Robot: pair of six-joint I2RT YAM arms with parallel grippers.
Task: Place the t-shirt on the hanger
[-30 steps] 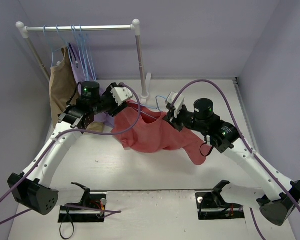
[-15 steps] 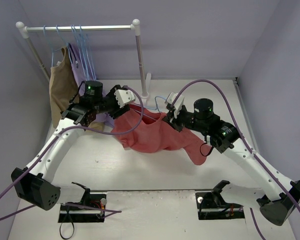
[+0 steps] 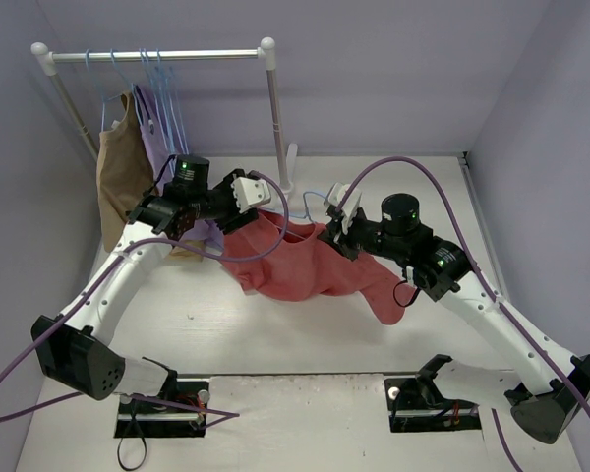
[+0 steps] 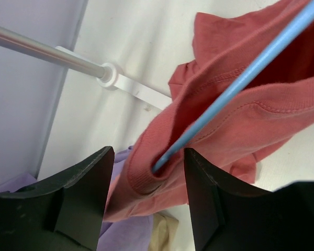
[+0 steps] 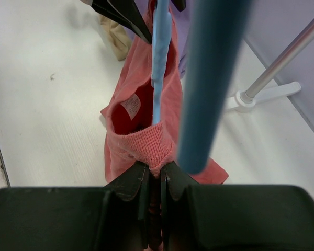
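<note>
– T-shirt first: sitting where, exactly?
– Spanning the gap between both grippers and draping below them. Nearest in, pinching its ribbed collar right at the fingertips of the right gripper, jaws closed tight on the cloth. Probably anchoring the neck opening, for threading the hanger that is running straight ahead from those tips into the shirt.
– And over at the left gripper?
– Standing roughly half open, gripping nothing as far as can be told. Straddling the far rim of the collar, with the hanger's end poking into the cloth just beyond the tips. Likely lining up to tug the shoulder over that end.
– Anything crowding in farther out?
– Bunching below the left fingers: the lilac garment and a scrap of the tan garment, so risking a wrong catch on closing. Slanting past beyond the tips, the rack post and its foot. Farthest from both grippers, dangling off the rail, spare hangers.
</note>
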